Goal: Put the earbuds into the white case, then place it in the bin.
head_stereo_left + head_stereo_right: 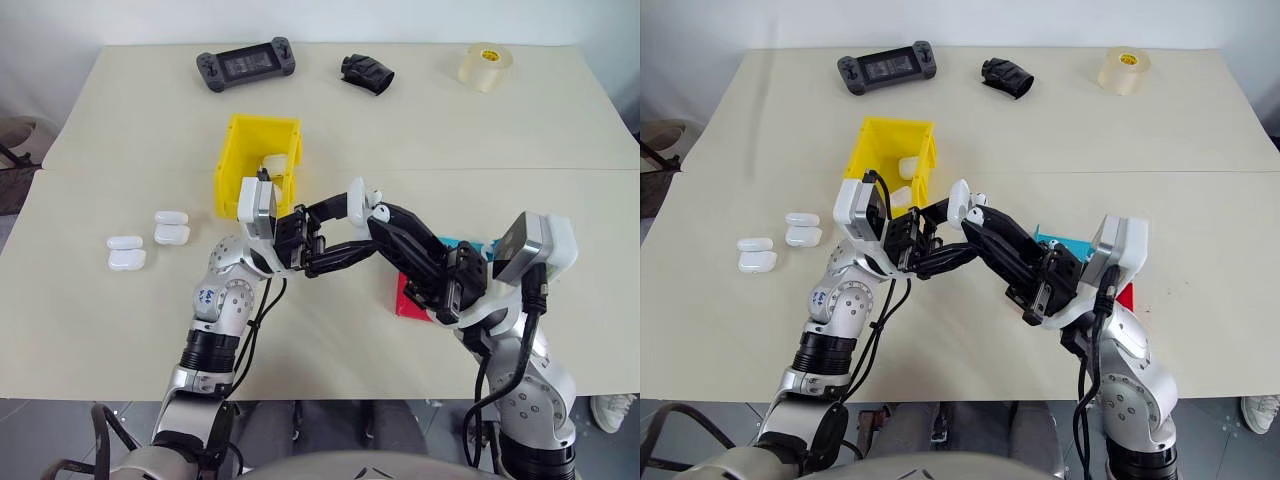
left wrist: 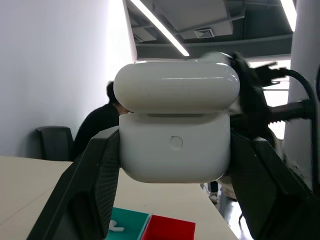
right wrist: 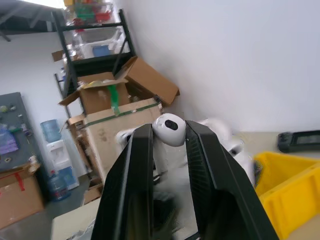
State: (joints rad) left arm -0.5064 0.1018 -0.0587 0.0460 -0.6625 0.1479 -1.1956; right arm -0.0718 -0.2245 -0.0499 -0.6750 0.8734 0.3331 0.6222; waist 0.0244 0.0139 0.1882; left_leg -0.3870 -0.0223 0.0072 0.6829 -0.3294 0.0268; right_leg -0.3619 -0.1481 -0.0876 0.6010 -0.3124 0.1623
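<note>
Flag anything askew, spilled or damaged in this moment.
Nothing stands out. The white case sits squarely in the left gripper, lid ajar; the right gripper pinches an earbud. The bin stands upright.

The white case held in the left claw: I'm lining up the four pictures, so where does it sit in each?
Left eye view: white case mid-frame, just right of the yellow bin.
Right eye view: mid-frame, again right of the bin.
Left wrist view: centre, between that claw's fingers.
Right wrist view: blurred white shape behind the earbud.
Shared landmark, except in the left wrist view: the bin.
</note>
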